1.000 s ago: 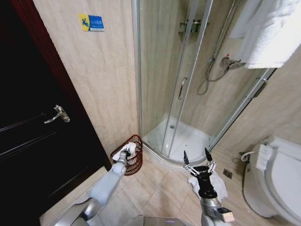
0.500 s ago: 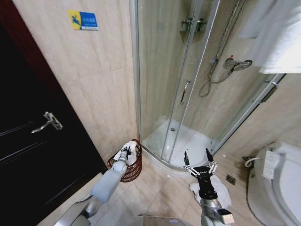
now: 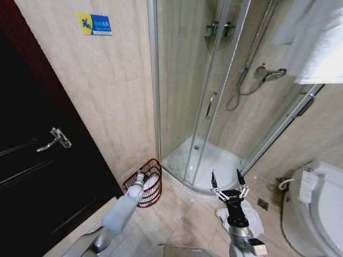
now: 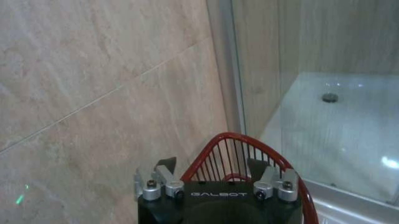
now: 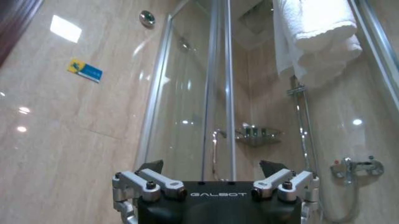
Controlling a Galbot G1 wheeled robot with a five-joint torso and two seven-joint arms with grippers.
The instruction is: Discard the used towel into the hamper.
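Beige marble-look wall tiling [image 3: 115, 101] and pale floor tiles are seen throughout a small bathroom, with a dark wooden door [image 3: 37, 176] fitted with a metal lever handle on the robot's left. A curved glass shower enclosure [image 3: 214, 91] with a white tray occupies the corner ahead, and a chrome shower mixer with hose [image 3: 262, 75] is mounted on its rear wall. A white toilet [image 3: 316, 209] is noted at the far right, and folded white towels [image 3: 321, 43] are stored on a high rack above it. A small round reddish-brown open-weave wire hamper [image 3: 146, 181] stands on the floor against the wall, just beside the edge of the shower tray; a white towel [image 3: 150, 183] is seen lying inside it. The left gripper [image 3: 140, 178] is held over the hamper's rim, and in the left wrist view [image 4: 215, 179] its fingers are spread apart with nothing between them, the red wire rim [image 4: 249, 149] being visible just beyond. The right gripper [image 3: 225, 179] is held upright near the shower tray, well apart from the hamper, its fingers wide open and empty. A crumpled white cloth [image 3: 244, 214] is observed on the floor behind the right arm. A small blue and yellow sign [image 3: 94, 24] is fixed high on the wall.
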